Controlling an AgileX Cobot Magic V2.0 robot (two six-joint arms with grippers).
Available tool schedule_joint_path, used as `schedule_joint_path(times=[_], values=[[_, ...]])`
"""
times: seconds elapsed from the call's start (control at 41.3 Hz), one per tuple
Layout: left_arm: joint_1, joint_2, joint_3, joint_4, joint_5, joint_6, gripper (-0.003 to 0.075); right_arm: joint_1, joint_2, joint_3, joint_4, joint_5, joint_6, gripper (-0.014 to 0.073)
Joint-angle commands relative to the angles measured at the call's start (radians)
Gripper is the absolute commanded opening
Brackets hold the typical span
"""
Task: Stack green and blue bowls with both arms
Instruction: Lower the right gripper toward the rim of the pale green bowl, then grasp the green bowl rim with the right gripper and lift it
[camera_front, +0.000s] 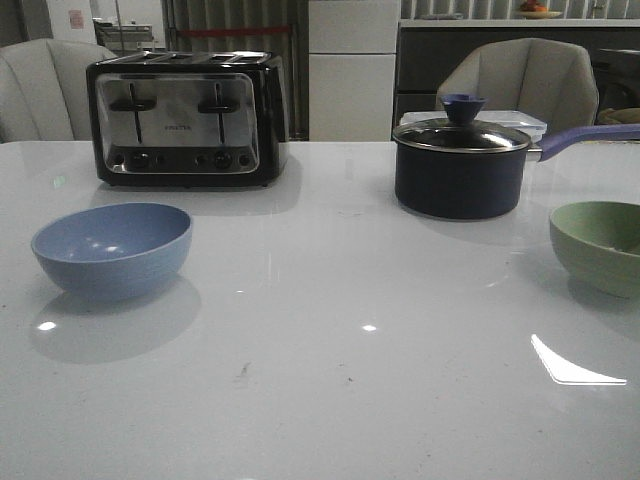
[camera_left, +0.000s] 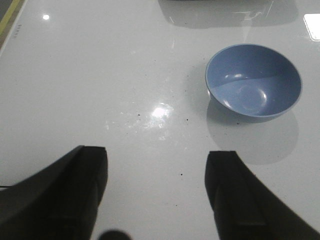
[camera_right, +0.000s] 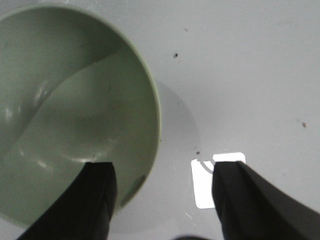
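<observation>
Sitting upright and empty on the white table (camera_front: 330, 400), the blue bowl (camera_front: 112, 250) and the green bowl (camera_front: 598, 245) are well apart, with the dark saucepan (camera_front: 460, 165) as the handiest marker between them. The blue bowl lies in front of the saucepan and far to its left, below the toaster (camera_front: 185, 118); the green one lies just in front of the saucepan and to its right, cut by the picture's edge.

Both look like light, stiff, thin-walled bowls with a smooth matte skin. I judge they would lift easily but could slide on this glossy top if nudged sideways. The curved outer wall offers little purchase, so the rim seems the sensible place to pinch, one finger inside and one outside.

The right gripper (camera_right: 162, 200) appears set up for just that. Its jaws stand spread, one dark finger (camera_right: 97, 200) over the inside of the green bowl (camera_right: 65, 110) near the rim, the other over bare table outside it. Whether the inner finger touches the bowl I cannot tell. The camera looks almost straight down, so the wrist is held steeply above the rim.

The left gripper (camera_left: 157, 195) is also spread wide and holds nothing. It hangs over bare table with the blue bowl (camera_left: 254, 80) ahead of it and off to one side, clearly apart from both fingers (camera_left: 232, 195).
</observation>
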Motion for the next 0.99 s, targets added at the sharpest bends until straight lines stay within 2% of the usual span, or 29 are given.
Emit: schedule_joint_path(times=[0.0,0.218,0.46,0.581,0.702,0.969], values=[[-0.007,0.005,-0.029,0.0,-0.069,-0.007,0.0486,-0.006,0.037,-0.088,0.027,-0.007,-0.027,0.0521],[-0.007,0.005,-0.029,0.0,-0.069,-0.007,0.0486,-0.006,0.145,-0.168,0.028,-0.002,-0.029,0.0494],[-0.007,0.005,-0.029,0.0,-0.069,-0.007,0.0486,-0.006,0.17,-0.186,0.027,0.021,-0.028,0.0214],[-0.007,0.005,-0.029,0.0,-0.069,-0.007,0.0486,-0.006,0.17,-0.189,0.027,0.039,-0.032,0.013],[-0.007,0.005,-0.029,0.0,-0.069,-0.007,0.0486,-0.002,0.161,-0.199,0.031,0.058,-0.055,0.0089],[-0.007,0.005,-0.029,0.0,-0.069,-0.007,0.0486,0.062,0.038,-0.199,0.044,0.088,-0.086,0.0088]])
